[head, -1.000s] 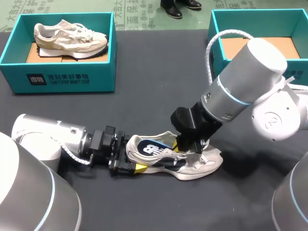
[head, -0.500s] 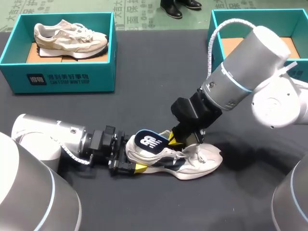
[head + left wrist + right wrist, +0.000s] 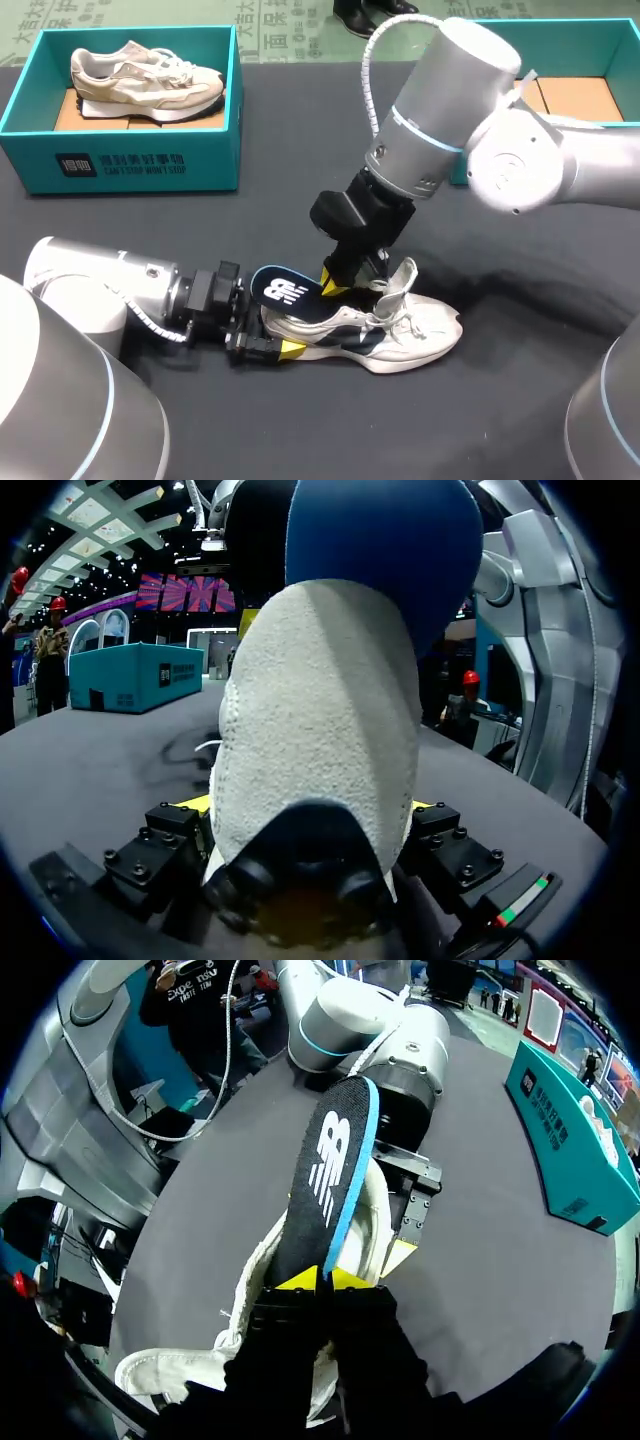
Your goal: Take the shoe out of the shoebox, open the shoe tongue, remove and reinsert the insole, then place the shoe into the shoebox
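With the shoe (image 3: 400,335) lying near the table's (image 3: 300,215) middle, heel clamped in the left gripper (image 3: 263,328), the right gripper (image 3: 340,285) pinches the half-out insole (image 3: 283,292), which could catch inside and drag the shoe free.

Shoe (image 3: 405,335): off-white upper and laces, navy side panels, speckled cream heel knit. 
Insole (image 3: 330,1185): navy top, white logo, light-blue edge. 
Left gripper (image 3: 285,347), right gripper (image 3: 320,1280): black bodies, yellow tips. 
Left arm (image 3: 90,290), right arm (image 3: 450,100): silver-grey, the right with a thin light-blue ring. 
Cable (image 3: 368,62): white. 
Left box (image 3: 130,160): teal walls, black print, brown floor. 
Boxed shoe (image 3: 145,75): beige-cream, dark sole. 
Right box (image 3: 590,45): teal, brown floor. 
Table (image 3: 300,430): dark grey.
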### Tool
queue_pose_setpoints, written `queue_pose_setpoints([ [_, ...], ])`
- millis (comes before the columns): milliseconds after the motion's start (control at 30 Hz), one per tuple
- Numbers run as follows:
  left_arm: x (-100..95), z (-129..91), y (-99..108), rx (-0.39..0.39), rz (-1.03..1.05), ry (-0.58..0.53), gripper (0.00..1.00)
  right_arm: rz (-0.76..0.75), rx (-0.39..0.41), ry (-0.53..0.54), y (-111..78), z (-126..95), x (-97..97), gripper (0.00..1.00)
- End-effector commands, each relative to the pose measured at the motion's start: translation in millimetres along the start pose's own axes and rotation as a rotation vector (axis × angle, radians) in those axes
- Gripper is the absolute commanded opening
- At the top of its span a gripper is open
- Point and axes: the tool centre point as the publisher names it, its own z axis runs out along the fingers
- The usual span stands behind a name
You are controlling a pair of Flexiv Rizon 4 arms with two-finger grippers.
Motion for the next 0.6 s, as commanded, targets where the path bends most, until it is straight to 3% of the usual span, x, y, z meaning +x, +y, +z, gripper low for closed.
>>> queue_pose_setpoints([
  [33, -0.5, 0, 1, -0.001, -0.001, -0.001, 0.00, 0.034, 0.058, 0.033, 2.9, -1, -4.2, 0.87],
  [100, -0.5, 0, 1, -0.001, -0.001, -0.001, 0.00, 0.060, 0.078, 0.023, 2.9, -5, -1.6, 1.00],
  [333, -0.5, 0, 1, -0.001, -0.001, -0.001, 0.00, 0.107, 0.114, 0.032, 7.3, -21, 3.7, 1.00],
  [600, -0.5, 0, 1, -0.001, -0.001, -0.001, 0.00, 0.123, 0.088, 0.086, 16.6, -25, 2.1, 1.00],
])
